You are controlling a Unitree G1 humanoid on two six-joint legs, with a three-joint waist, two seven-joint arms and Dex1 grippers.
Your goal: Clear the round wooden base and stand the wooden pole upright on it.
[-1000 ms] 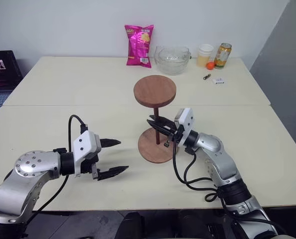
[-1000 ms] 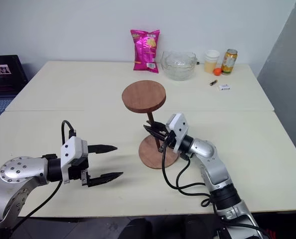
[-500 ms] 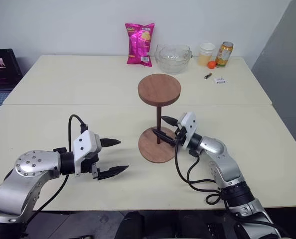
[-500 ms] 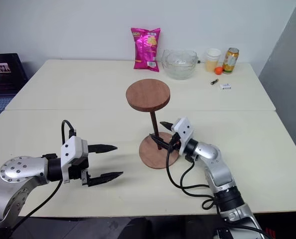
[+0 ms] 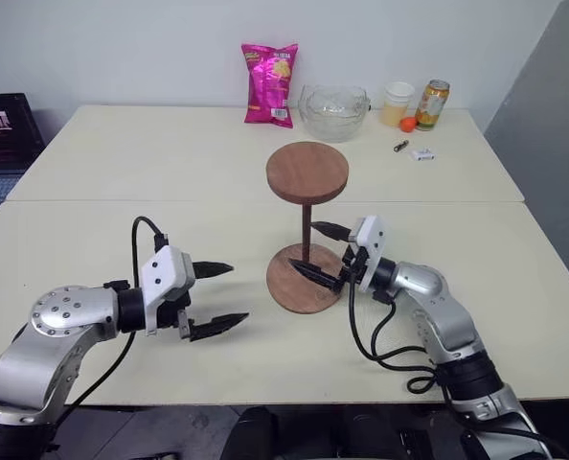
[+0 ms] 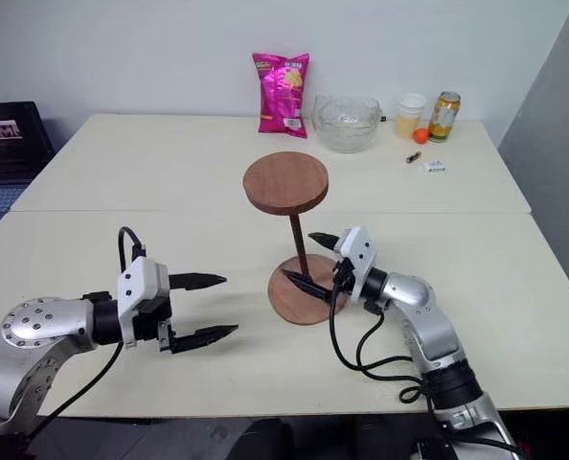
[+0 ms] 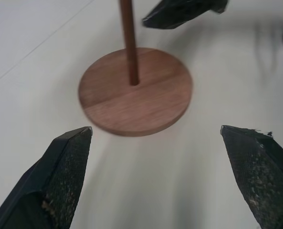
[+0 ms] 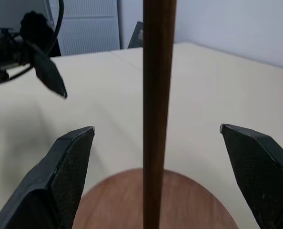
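Between my right gripper's [image 5: 325, 253] spread, empty fingers, head view: wooden pole [image 5: 306, 241] upright on round wooden base [image 5: 305, 278]. Right wrist view: pole's vertical axis centred between fingertips, untouched. Left wrist view: left gripper [image 7: 163, 176] open, base ahead, farther off.

table [image 5: 122, 163] | on it: round wooden base [image 5: 289, 287]; chip bag [image 5: 269, 84]; glass bowl [image 5: 332, 113]; can [image 5: 430, 103]

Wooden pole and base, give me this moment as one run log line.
wooden pole: upright in round wooden base | right gripper: open, fingers either side of pole, apart from it | left gripper: open, off to the side
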